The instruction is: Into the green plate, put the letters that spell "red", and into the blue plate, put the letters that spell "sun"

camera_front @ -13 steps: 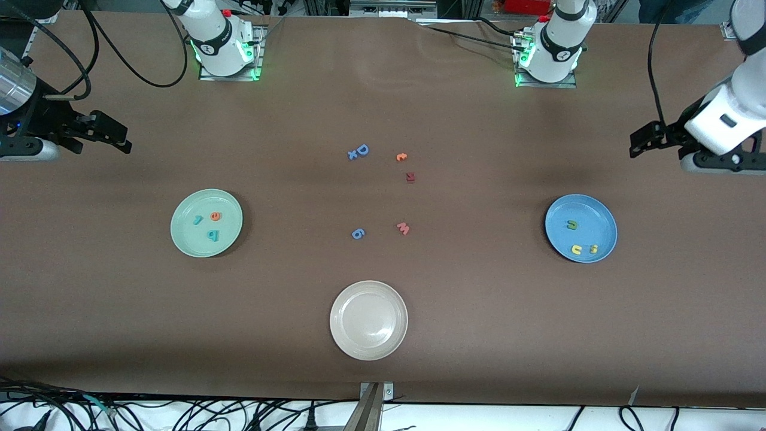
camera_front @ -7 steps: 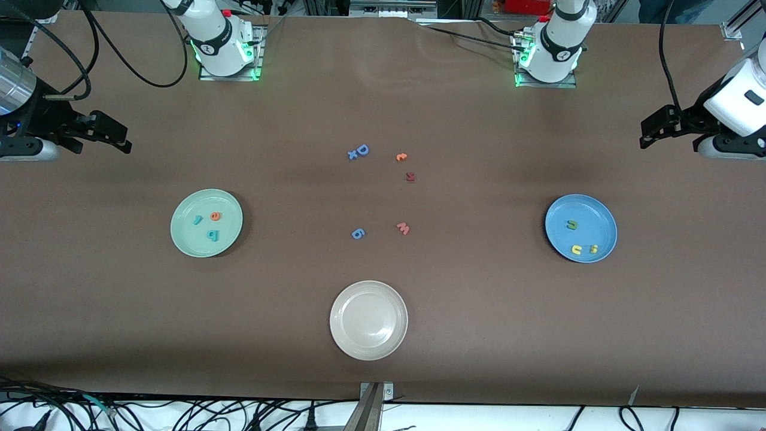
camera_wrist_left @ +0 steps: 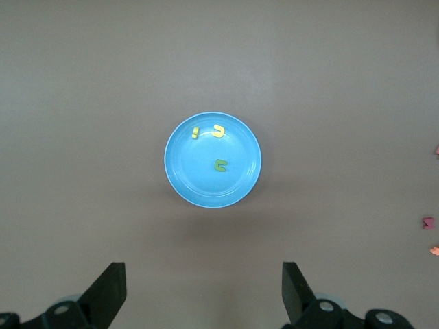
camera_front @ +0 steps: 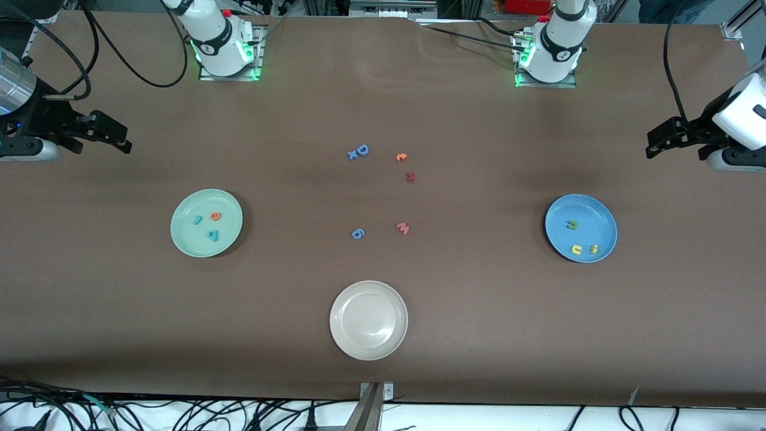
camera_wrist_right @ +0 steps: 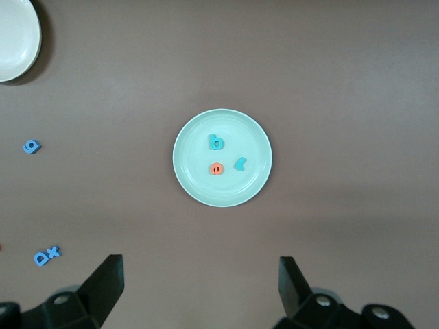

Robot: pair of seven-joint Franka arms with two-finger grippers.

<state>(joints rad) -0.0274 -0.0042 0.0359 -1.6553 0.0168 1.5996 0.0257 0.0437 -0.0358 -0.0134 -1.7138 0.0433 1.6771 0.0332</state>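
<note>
- The green plate [camera_front: 206,222] is sitting at the middle left of the front view, holding the orange "e" [camera_front: 215,216], the teal "r" [camera_front: 197,220] and the teal "d" [camera_front: 213,234]
- The blue plate [camera_front: 580,227] is sitting at the middle right of the front view, holding the olive "n" [camera_front: 573,225], the yellow "u" [camera_front: 576,249] and the yellow "i" [camera_front: 593,248]
- Judging from this, both words are already lying in their plates, so the sorting is looking finished
- The right gripper [camera_front: 111,136] is hanging at the upper left edge of the front view, jaws spread wide and holding nothing
- The left gripper [camera_front: 661,140] is hanging at the upper right edge, jaws also spread wide and empty
- Spare letters are lying in the centre of the frame: a blue "D" [camera_front: 361,150], an orange letter [camera_front: 401,157], a dark red letter [camera_front: 410,176], a pink "w" [camera_front: 403,228] and a blue "6" [camera_front: 358,233]
- A beige plate [camera_front: 368,320] is sitting empty at the lower centre
- Doing this step well is meaning keeping both arms high and clear of the plates, and leaving the spare letters alone
</note>
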